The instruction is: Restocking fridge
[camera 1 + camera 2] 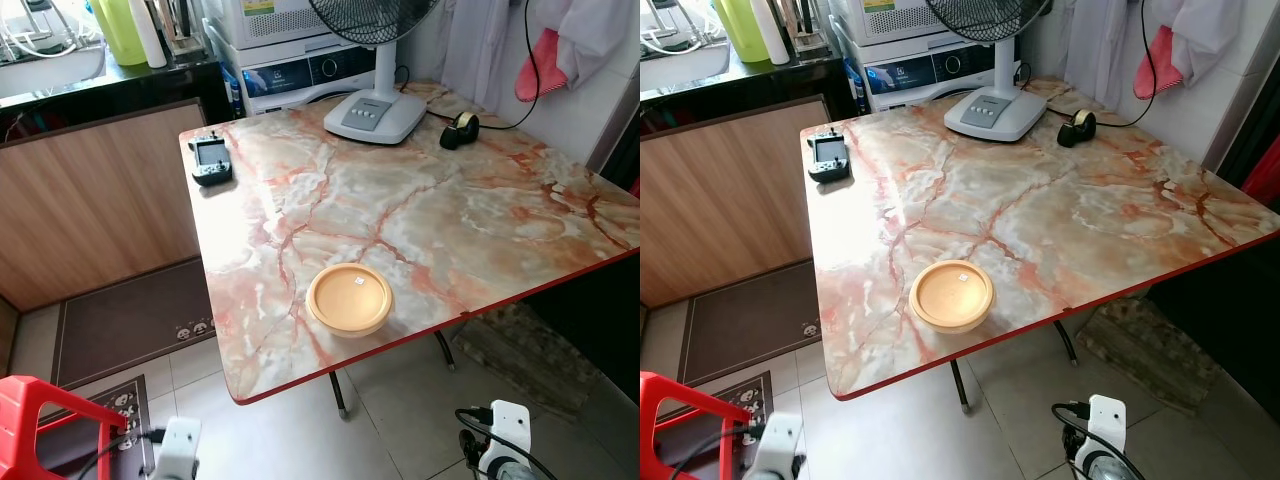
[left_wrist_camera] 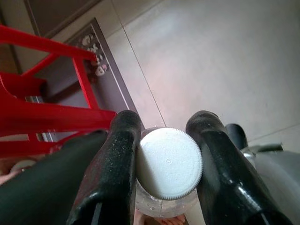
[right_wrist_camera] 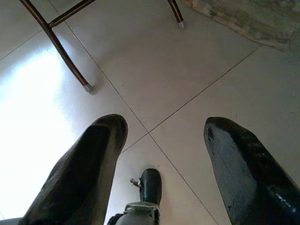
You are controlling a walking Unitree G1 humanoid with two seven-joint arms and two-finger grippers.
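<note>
My left gripper (image 2: pixel 164 140) is shut on a clear bottle with a white ribbed cap (image 2: pixel 169 163); it hangs low over the tiled floor beside the red stool. My right gripper (image 3: pixel 164 140) is open with nothing between its fingers and points down at the floor near the table legs. Both wrists show at the bottom edge of the eye views, the left wrist (image 1: pixel 178 448) and the right wrist (image 1: pixel 503 442). On the marble-patterned table (image 1: pixel 480 220) sits a round orange lidded container (image 1: pixel 349 297) near the front edge.
A black handheld device (image 1: pixel 211 160) lies at the table's far left corner; a fan base (image 1: pixel 376 114) and a tape dispenser (image 1: pixel 459 129) stand at the back. A red stool (image 1: pixel 45 425) is at the lower left. Metal table legs (image 3: pixel 61 47) stand on the tiles.
</note>
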